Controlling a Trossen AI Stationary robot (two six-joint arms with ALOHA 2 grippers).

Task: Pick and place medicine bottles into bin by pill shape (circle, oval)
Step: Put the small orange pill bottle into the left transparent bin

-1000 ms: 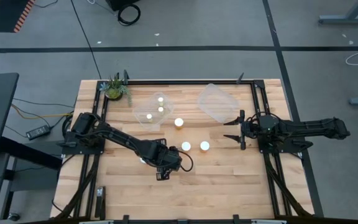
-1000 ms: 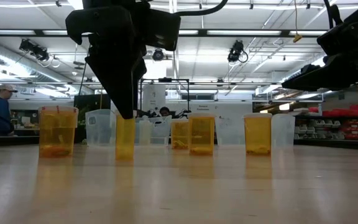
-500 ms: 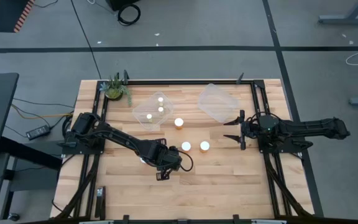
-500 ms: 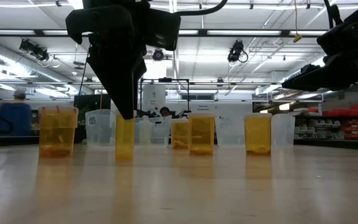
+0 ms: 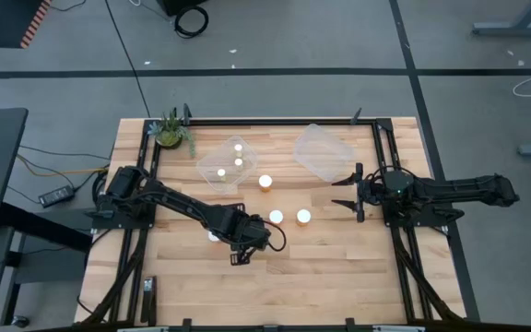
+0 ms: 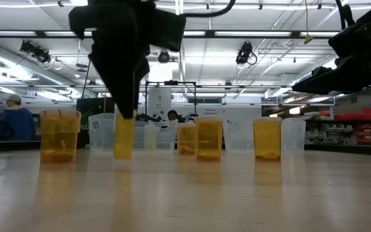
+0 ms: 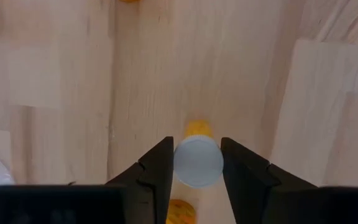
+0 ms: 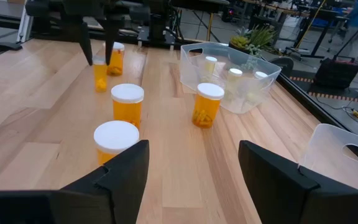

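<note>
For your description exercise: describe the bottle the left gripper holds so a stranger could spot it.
Follow the left arm to the left gripper near the table's middle. The bottle sits between its fingers, narrow, white-capped, orange, and raised off the wood, unlike its wider neighbours.

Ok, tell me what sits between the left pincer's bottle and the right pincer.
In the high view, two white-capped bottles stand between the left pincer holding its bottle and the right pincer.
</note>
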